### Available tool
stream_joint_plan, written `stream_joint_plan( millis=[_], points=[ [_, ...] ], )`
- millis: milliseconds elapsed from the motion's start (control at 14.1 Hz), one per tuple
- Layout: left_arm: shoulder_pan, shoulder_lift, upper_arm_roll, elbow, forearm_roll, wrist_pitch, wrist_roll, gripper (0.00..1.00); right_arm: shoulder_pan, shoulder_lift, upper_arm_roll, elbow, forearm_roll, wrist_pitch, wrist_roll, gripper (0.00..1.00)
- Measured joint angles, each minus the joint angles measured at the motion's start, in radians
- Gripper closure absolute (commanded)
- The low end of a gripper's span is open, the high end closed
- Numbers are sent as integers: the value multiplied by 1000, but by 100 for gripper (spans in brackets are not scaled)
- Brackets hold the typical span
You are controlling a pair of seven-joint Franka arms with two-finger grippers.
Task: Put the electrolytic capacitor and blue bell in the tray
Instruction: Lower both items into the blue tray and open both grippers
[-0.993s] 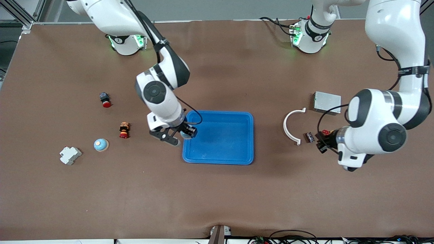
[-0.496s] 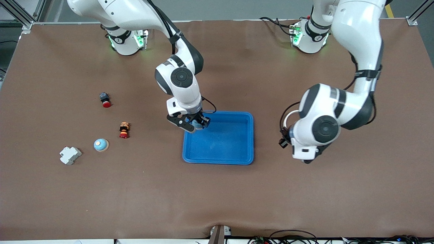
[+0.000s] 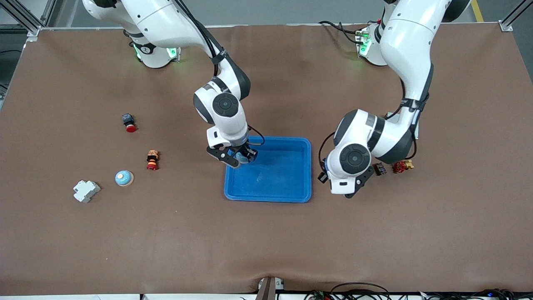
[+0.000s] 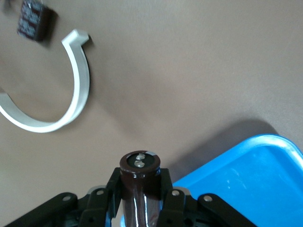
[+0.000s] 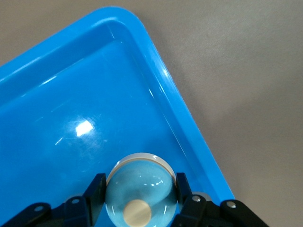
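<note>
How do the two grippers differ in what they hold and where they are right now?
The right gripper is shut on the blue bell, a rounded dome; the left gripper is shut on the electrolytic capacitor, a dark upright cylinder. The right gripper is over the tray; the left gripper is over bare table beside the tray's rim. Both hold their items in the air.

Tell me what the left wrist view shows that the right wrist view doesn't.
Only the left wrist view shows the left gripper shut on the dark capacitor, over bare table by a white curved strip. Only the right wrist view shows the right gripper shut on the blue bell, over the tray. Both show the blue tray.
</note>
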Motion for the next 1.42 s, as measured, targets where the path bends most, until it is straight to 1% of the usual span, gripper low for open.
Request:
stream_joint_plan(
  millis=[355,780,993,1347,1418],
  points=[
    [-54,9,-1,4,-18,45,-147,98,3,60,3,39,0,3,35,100],
    [-127,21,-1,5,-33,48,-276,98,13,80,6,50,9,28,44,100],
    [-146,53,-1,4,-45,86,-319,98,16,89,8,50,10,39,50,100],
    [-150,109,-1,4,-46,138,-345,97,19,95,8,50,10,42,63,100],
    [-151,115,-1,4,-47,139,-347,96,19,95,8,51,10,42,64,41]
  ],
)
